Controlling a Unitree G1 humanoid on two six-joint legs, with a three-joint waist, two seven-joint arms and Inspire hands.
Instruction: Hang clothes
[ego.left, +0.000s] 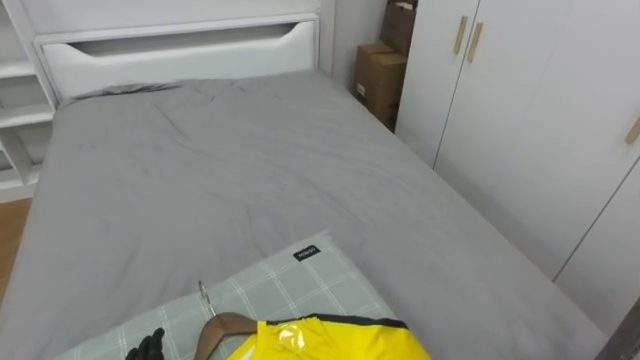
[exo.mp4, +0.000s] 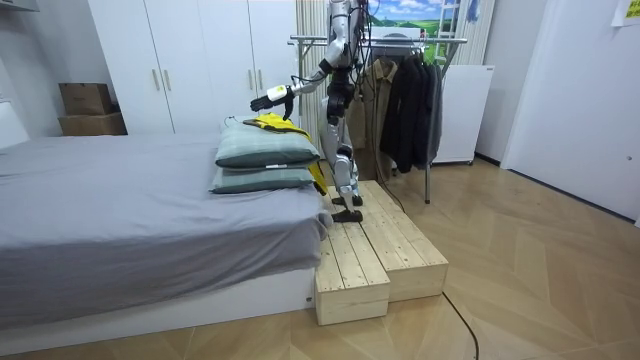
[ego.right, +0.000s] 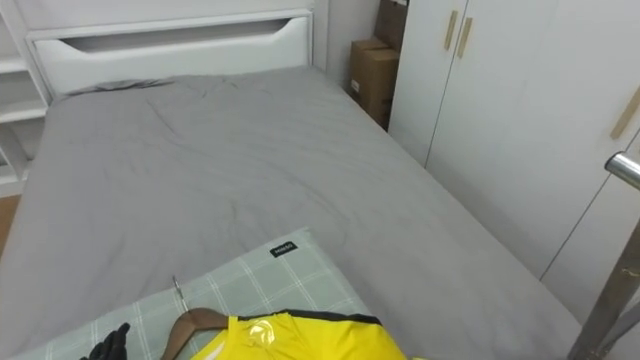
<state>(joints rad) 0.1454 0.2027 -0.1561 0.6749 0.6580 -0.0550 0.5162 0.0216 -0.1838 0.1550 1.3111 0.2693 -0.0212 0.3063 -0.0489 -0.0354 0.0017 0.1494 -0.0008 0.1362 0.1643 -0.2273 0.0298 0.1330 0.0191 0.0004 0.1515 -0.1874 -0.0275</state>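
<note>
The step in hand looks like taking hold of the hanger, so the clothing can go to the rail. The left hand (ego.left: 146, 346) sits at the near left edge of the scene, above the checked pillow (ego.left: 290, 285). It is just beside the bare left arm of the wooden hanger (ego.left: 225, 328), but apart from it. Its dark fingers (ego.left: 152, 340) look straight and a little spread, and they pinch nothing.

To do this well, the fingers should close on the bare wood near the metal hook (ego.left: 204, 297) rather than on the cloth. A grip there would keep the hanger level and the hook free to catch a rail. The lift should be slow and straight up, because the slick-looking fabric could slide off a tilted hanger.

In the room view the robot stands on a wooden platform (exo.mp4: 380, 250) at the end of the bed (ego.left: 250, 170). The clothes rack (exo.mp4: 400, 40) is behind it, so it would have to turn before hanging.

The yellow garment (ego.left: 330, 342) lies on the hanger on top of the pillow, to the right of the hand. It is bright yellow and glossy, with a dark band along its far edge and a shiny patch near the neck.
</note>
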